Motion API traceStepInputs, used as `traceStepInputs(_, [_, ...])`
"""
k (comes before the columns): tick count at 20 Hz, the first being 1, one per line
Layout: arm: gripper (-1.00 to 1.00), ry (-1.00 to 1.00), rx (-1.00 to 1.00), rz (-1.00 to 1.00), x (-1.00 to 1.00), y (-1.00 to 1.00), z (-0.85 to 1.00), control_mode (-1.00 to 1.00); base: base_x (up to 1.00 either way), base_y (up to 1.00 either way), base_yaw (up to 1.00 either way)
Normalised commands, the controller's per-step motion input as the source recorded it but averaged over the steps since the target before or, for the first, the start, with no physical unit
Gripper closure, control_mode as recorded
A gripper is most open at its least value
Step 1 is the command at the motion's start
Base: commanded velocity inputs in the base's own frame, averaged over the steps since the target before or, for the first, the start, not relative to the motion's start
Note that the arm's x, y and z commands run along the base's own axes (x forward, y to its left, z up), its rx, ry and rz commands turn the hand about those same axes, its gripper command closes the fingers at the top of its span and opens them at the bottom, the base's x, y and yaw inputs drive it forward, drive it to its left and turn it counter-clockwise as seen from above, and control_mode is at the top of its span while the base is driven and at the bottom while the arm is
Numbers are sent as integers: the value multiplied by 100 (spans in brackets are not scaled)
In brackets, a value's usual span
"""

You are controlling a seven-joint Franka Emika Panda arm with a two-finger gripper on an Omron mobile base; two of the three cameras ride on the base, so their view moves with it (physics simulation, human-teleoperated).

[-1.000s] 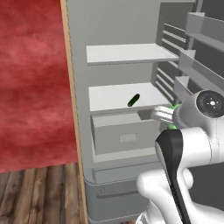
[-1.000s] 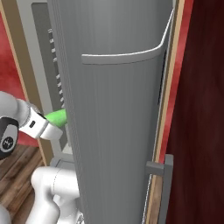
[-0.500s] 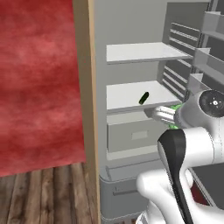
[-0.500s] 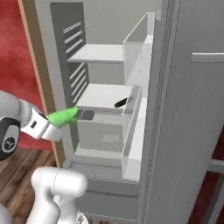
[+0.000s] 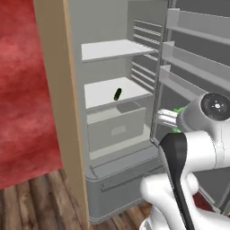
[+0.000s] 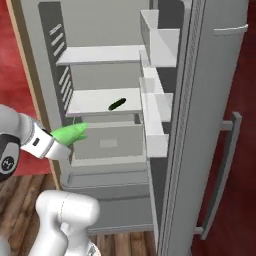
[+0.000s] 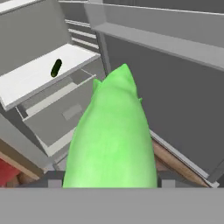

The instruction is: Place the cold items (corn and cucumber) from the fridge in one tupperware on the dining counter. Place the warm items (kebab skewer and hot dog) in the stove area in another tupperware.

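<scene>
1. Gripper (image 6: 64, 138) holds the corn (image 6: 69, 133), a bright green husked ear, in front of the open fridge (image 6: 100, 30); its jaws are clamped on the ear's base.
2. From the hand view, the corn (image 7: 112, 140) covers the middle of the picture and hides both fingertips, so the contact itself cannot be made out there.
3. From the left base view, the robot's own wrist and forearm cover most of the corn (image 5: 179, 110); just a small green patch shows beside the white hand.
4. The cucumber (image 6: 117, 104), small and dark green, lies alone on the fridge's middle shelf (image 6: 95, 101), tilted, well apart from the corn.
5. It shows on the same shelf in the left base view (image 5: 117, 94) and in the hand view (image 7: 56, 68).
6. Below that shelf sits a partly open grey drawer (image 6: 107, 142); what it holds is hidden.
7. The upper shelf (image 6: 100, 53) looks bare, though its back is in shade and hard to judge.
8. The fridge door (image 6: 200, 120) stands open to the right, its white bins (image 6: 155, 107) cut off in part by the door edge; their insides cannot be seen from this angle.
</scene>
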Motion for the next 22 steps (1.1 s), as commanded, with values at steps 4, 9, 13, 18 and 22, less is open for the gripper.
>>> traceStepInputs(4, [100,0,0,0,0,0,0,100,-69,52,-47])
traceStepInputs(9, [100,0,0,0,0,0,0,100,-70,85,-41])
traceStepInputs(13, [100,0,0,0,0,0,0,100,-60,80,-19])
traceStepInputs(18, [100,0,0,0,0,0,0,100,-76,45,-23])
traceStepInputs(22, [100,0,0,0,0,0,0,100,-82,3,-61])
